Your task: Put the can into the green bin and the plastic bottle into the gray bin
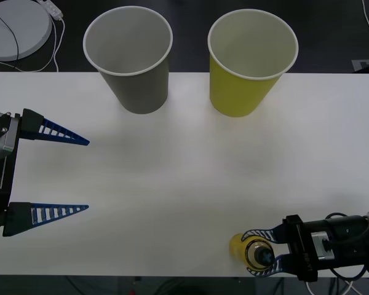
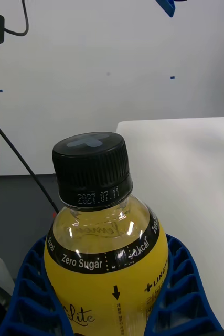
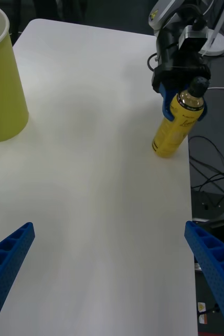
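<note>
The plastic bottle (image 1: 253,251), yellow with a black cap, is at the table's front edge on the right. My right gripper (image 1: 262,252) is shut on its upper body. The right wrist view shows the bottle (image 2: 104,247) between the blue fingers (image 2: 182,294). In the left wrist view the bottle (image 3: 176,126) leans, its base on the table near the edge, held by the right gripper (image 3: 182,102). The gray bin (image 1: 132,61) and the green bin (image 1: 246,64) stand upright at the back. My left gripper (image 1: 86,175) hovers open at the table's left. The can is out of view.
The white table (image 1: 184,184) is bare between the grippers and the bins. A white round disc (image 1: 15,27) with a cable lies beyond the back left edge. Cables (image 3: 211,173) trail on the floor past the table's edge by the bottle.
</note>
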Robot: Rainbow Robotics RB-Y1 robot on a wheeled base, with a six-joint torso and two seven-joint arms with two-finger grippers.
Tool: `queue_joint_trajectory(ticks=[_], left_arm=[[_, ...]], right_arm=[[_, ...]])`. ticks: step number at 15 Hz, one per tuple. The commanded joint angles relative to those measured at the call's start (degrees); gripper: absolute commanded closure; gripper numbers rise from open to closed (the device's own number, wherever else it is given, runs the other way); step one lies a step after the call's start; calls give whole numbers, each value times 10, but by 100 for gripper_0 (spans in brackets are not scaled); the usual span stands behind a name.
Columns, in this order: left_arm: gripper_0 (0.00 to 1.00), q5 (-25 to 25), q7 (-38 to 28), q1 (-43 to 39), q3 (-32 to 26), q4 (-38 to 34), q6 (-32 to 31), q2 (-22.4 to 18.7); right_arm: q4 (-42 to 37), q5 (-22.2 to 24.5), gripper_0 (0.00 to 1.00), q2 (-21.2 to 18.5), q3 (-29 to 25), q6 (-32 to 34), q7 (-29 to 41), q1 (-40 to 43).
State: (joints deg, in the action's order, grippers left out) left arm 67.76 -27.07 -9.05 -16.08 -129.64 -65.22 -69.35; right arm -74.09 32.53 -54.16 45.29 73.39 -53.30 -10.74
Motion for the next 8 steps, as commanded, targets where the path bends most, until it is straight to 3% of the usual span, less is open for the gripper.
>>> queue_joint_trajectory(ticks=[1, 8], left_arm=[[0, 0, 0, 0, 0, 0, 0, 0], [0, 0, 0, 0, 0, 0, 0, 0]], right_arm=[[-1, -15, 100, -4, 0, 0, -1, 0], [-45, -73, 100, -41, -4, -30, 5, 21]])
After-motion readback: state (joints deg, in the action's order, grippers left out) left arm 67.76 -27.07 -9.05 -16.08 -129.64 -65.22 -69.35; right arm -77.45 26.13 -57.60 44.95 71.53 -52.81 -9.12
